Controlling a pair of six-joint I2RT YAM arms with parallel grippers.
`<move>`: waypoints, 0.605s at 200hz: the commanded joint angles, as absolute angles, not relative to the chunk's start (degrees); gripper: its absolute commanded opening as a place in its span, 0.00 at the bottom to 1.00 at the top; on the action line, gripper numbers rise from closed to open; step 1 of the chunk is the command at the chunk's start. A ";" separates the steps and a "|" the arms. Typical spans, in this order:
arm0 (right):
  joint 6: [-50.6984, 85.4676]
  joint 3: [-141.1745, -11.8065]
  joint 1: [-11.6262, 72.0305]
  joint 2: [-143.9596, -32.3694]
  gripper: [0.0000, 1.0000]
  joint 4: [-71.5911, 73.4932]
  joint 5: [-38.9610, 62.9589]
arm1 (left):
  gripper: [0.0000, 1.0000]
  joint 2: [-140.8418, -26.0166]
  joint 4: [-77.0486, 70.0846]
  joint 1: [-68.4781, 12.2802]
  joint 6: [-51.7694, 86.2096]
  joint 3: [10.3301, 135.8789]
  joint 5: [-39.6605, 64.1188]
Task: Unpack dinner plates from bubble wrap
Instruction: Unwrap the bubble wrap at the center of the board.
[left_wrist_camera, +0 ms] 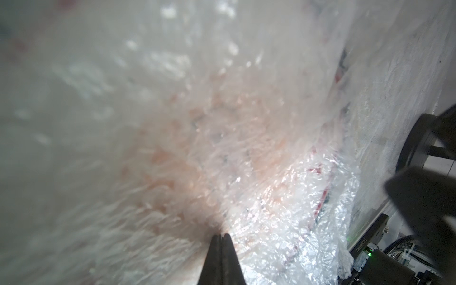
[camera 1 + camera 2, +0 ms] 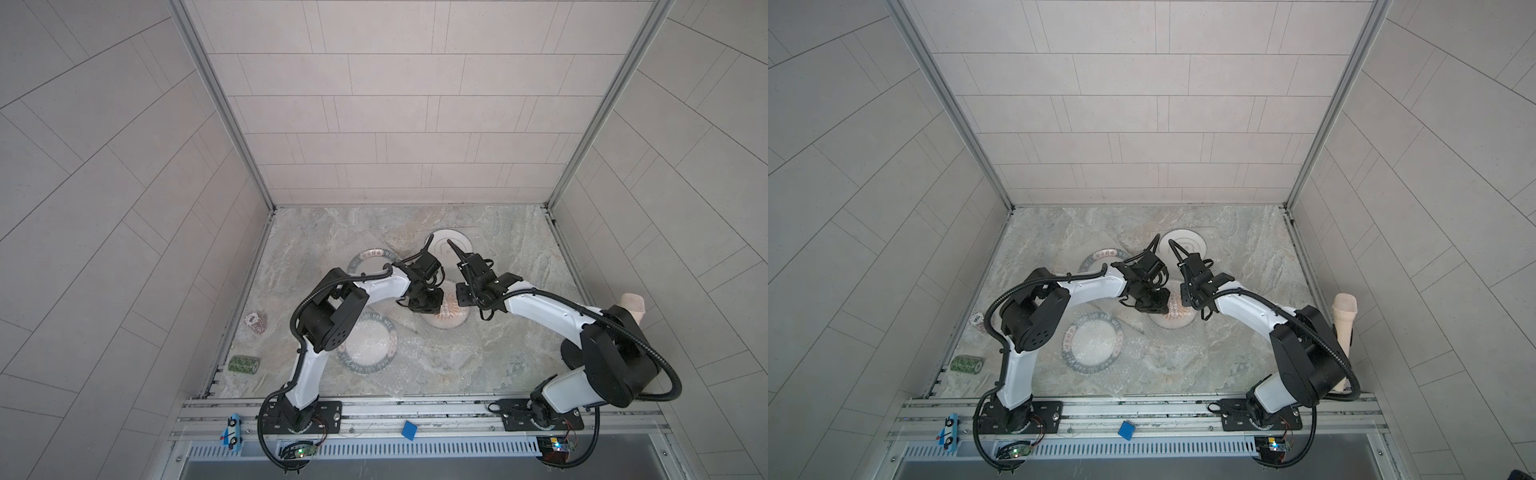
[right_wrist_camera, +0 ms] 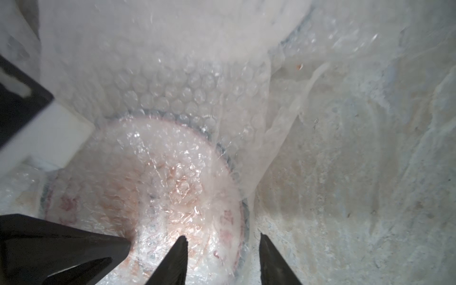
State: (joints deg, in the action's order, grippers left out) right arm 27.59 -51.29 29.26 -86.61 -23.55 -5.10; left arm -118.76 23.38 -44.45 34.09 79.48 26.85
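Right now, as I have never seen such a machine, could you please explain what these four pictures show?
Two robot arms work at a stone-patterned table. Two pictures look down from above; the other two come from a camera on each wrist. Four dinner plates lie there; the one with the orange centre lies under bubble wrap. The left hand is shut, pinching this wrap. The right hand is open near that plate's rim, holding nothing.

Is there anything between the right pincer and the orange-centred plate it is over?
Yes: bubble wrap lies over the orange-centred plate, so the open right pincer would meet that sheet first. The left pincer is shut on a fold of the wrap above the plate.
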 commanded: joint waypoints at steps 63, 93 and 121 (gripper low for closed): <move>31.27 -54.13 34.28 -95.45 0.47 -31.24 -19.85 | 0.00 -123.00 29.31 -44.70 34.21 76.39 22.06; 31.65 -54.84 34.29 -95.42 0.37 -31.56 -23.82 | 0.00 -122.91 29.51 -44.66 34.21 76.31 21.97; 30.38 -56.08 34.01 -95.75 0.25 -30.95 -24.15 | 0.00 -122.88 29.52 -44.65 34.16 76.36 22.02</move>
State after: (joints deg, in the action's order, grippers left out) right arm 30.41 -54.78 33.98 -94.89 -28.99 -19.81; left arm -118.76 23.16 -44.45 34.09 79.37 27.20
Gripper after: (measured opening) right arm 0.293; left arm 0.043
